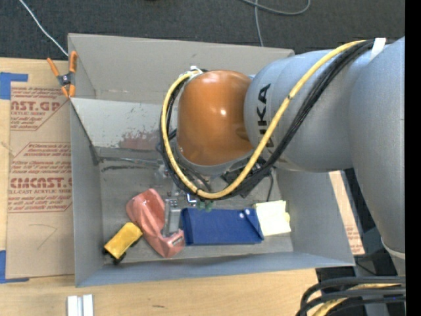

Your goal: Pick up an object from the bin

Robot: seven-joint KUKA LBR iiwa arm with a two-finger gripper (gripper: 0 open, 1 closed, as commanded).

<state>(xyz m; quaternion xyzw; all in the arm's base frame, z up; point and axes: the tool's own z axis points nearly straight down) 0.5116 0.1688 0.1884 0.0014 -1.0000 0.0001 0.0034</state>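
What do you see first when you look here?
The big shiny orange cover on the robot's arm, hanging over the middle of the bin. Below it the gripper sits between a crumpled pink thing and a flat blue box near the bin's front wall, with a yellow block at the view's left.

Bright, even light from above; a white glint on the orange cover (222, 112); the arm (342, 110) shades the bin (118, 130) floor beneath
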